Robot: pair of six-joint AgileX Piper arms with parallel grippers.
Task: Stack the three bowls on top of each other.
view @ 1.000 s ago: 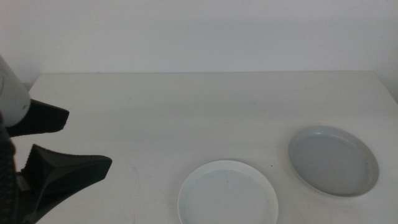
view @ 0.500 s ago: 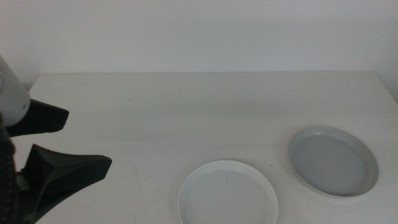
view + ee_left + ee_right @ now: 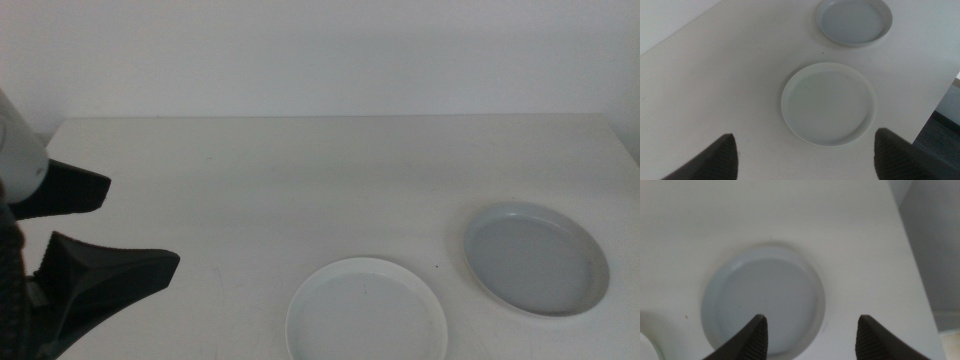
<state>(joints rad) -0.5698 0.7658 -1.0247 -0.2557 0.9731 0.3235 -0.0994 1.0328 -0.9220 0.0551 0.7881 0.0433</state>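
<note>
A white bowl [image 3: 366, 310] sits at the table's front centre. A pale grey bowl [image 3: 536, 258] sits to its right, apart from it. The mint green bowl is out of view. My left gripper [image 3: 143, 225] is open and empty at the left, above the table and apart from both bowls. Its wrist view shows the white bowl [image 3: 829, 103] between the open jaws and the grey bowl [image 3: 854, 20] beyond. My right gripper [image 3: 812, 320] is open and empty, hovering above the grey bowl [image 3: 765, 300]. It is outside the middle view.
The white table [image 3: 300, 170] ends at a pale wall at the back. Its right edge [image 3: 905, 230] runs close to the grey bowl. Its front edge [image 3: 940, 85] runs close to the white bowl.
</note>
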